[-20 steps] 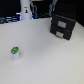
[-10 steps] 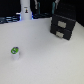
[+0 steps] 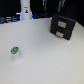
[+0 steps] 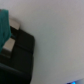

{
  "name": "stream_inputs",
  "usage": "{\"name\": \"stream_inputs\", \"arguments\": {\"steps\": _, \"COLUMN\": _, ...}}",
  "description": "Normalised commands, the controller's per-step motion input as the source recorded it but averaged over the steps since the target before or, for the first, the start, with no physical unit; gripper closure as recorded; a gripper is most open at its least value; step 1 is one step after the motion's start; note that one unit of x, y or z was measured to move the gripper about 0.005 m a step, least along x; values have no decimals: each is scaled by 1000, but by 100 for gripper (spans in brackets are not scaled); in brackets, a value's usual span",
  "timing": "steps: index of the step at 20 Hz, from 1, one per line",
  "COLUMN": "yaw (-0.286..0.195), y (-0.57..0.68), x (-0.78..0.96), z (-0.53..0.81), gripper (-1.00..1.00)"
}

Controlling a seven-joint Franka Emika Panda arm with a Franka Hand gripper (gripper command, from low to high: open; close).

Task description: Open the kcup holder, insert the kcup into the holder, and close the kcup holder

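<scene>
White table (image 3: 45, 55); kcup (image 3: 15, 51) near edge

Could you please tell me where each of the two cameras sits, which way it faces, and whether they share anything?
Exterior view: off the arm, raised, looking down over the white table at the kcup and the kcup holder; the claw shows at the top edge.
Wrist view: on the wrist, looking along the table; the dark kcup holder, behind a teal part that is probably the robot's own, fills one side.
Shared: the white table surface and the kcup holder.

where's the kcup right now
In the exterior view the kcup stands alone on the white table, toward that view's left, well apart from the kcup holder at the far right.
</scene>
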Motion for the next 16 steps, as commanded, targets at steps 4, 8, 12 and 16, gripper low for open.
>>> {"name": "stream_inputs", "arguments": {"steps": 4, "yaw": -184, "y": 697, "x": -266, "z": -66, "gripper": -100}}
{"name": "stream_inputs", "arguments": {"steps": 8, "yaw": -192, "y": 686, "x": -231, "z": -172, "gripper": -100}}
{"name": "stream_inputs", "arguments": {"steps": 12, "yaw": -191, "y": 694, "x": -224, "z": -260, "gripper": -100}}
{"name": "stream_inputs", "arguments": {"steps": 16, "yaw": -178, "y": 602, "x": -218, "z": -335, "gripper": -100}}
